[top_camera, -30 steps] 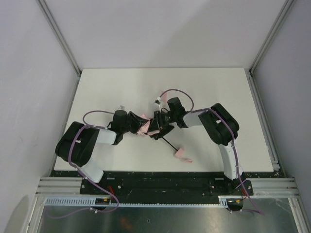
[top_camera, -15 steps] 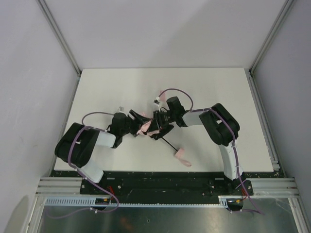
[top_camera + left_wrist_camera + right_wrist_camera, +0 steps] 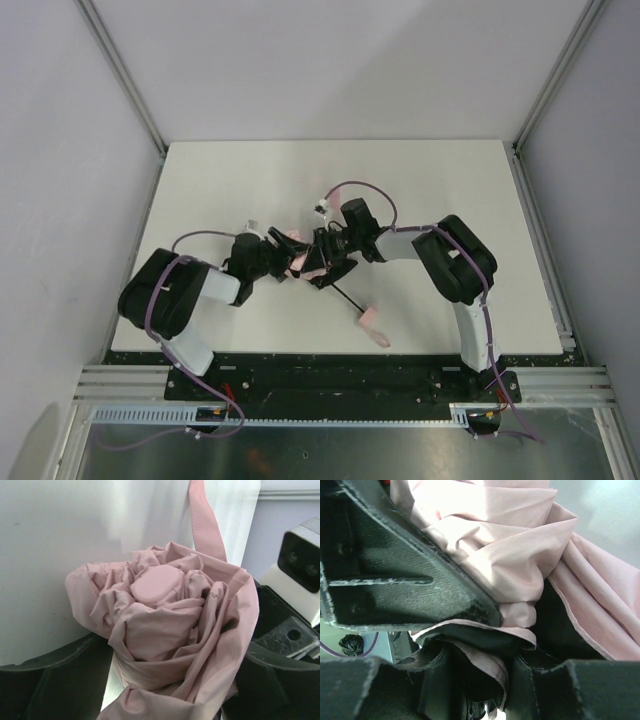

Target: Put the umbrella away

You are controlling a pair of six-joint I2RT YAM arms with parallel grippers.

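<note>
The umbrella lies just below the centre of the white table in the top view, its bunched pink canopy between the two grippers. Its thin black shaft runs down and to the right to the small pink handle and wrist strap. The right gripper is clenched on folds of the cloth, which bulge out past its fingers in its wrist view. The left gripper stands released, jaws spread wide on either side of the crumpled bundle rather than pinching it. The whole thing looks light. The fabric is soft, probably slick, and likely to slide or unfurl if only a fold is caught. The shaft is stiff but slender, so probably easy to bend. The firmest places to hold are likely the handle, or the canopy squeezed around its full girth so the ribs inside take the grip.
</note>
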